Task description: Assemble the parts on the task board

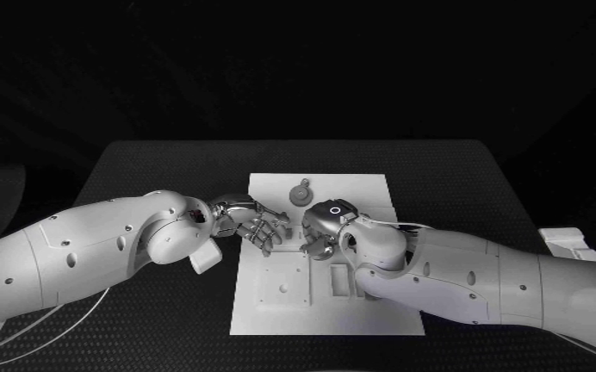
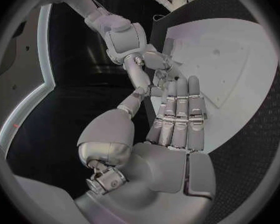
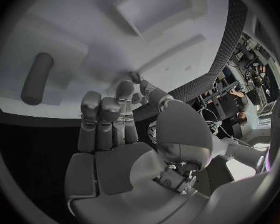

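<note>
Over the board's middle, head view: my left hand (image 1: 255, 227) and my right hand (image 1: 320, 232) meet nearly fingertip to fingertip above the task board (image 1: 360, 184). A grey part (image 1: 300, 191), rounded with a small tab, lies on the board at about 12 o'clock from the two hands, apart from both. Rectangular recesses (image 1: 340, 280) sit at about 6 o'clock from my right hand. Can't tell from here whether either hand pinches anything.

Left wrist view: my left hand (image 2: 177, 119) has its fingers straight and pressed side by side, flat over the white board (image 2: 239, 59), thumb swung out wide. Nothing visible in it. My right hand (image 2: 154, 69) sits just beyond my fingertips, fingers bent, contents unclear.

Right wrist view: my right hand (image 3: 109, 119) has fingers partly curled, tips bent toward the board (image 3: 84, 25). A grey elongated part (image 3: 37, 78) lies on the board, apart from my fingers. Grip not visible; can't tell if something small is pinched.

Step, my guess: between pickups or aligning something small at the board centre. Next move likely needs one hand to reach the loose grey part, pinch it cleanly, then carry it to its seat.
</note>
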